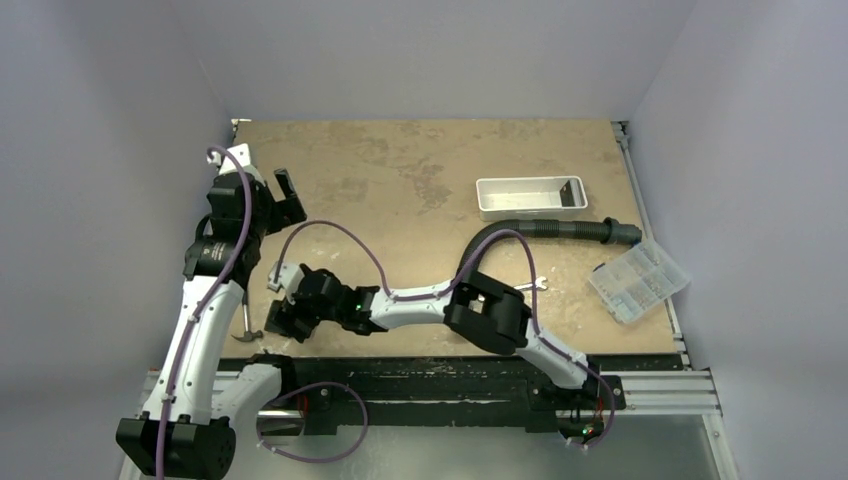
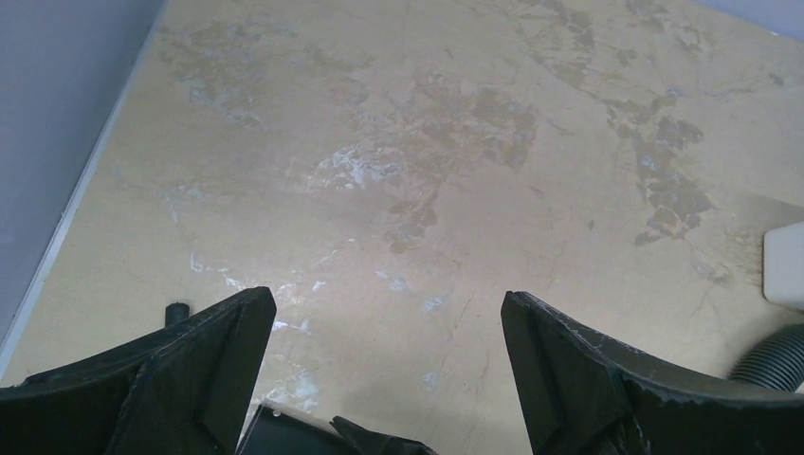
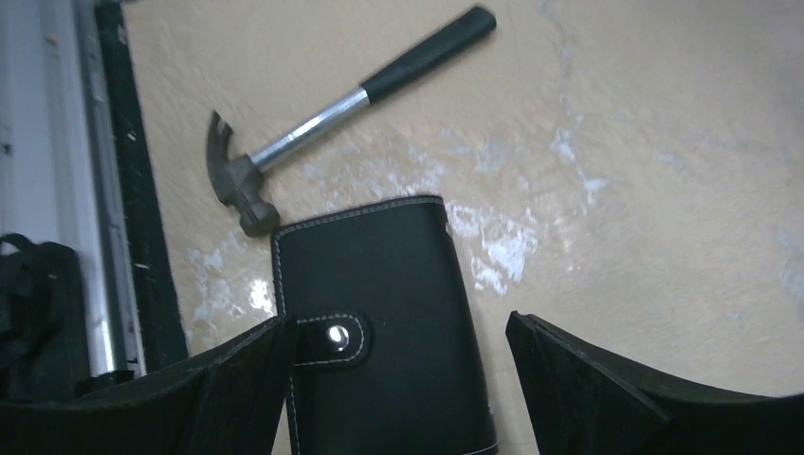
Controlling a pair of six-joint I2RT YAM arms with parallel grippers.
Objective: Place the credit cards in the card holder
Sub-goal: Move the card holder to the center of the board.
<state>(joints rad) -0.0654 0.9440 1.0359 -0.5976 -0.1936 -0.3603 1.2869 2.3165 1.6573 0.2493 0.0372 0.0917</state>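
Card holder (image 3: 379,284) lies flat and snapped shut on the worktop (image 3: 664,190), just beside a claw hammer (image 3: 313,123), under the right tool (image 3: 396,320), jaws apart. The left tool (image 2: 389,299), also spread, hangs over bare board. No credit cards show; loading looks unstarted. The tan surface is scuffed whitish, and pale walls (image 1: 420,50) enclose 3 sides.

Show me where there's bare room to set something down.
Free: the far-middle table between left arm and white tray. Crowded: the right side, with tray, hose and clear box; the near left, where the right end effector hovers over the card holder beside the hammer.
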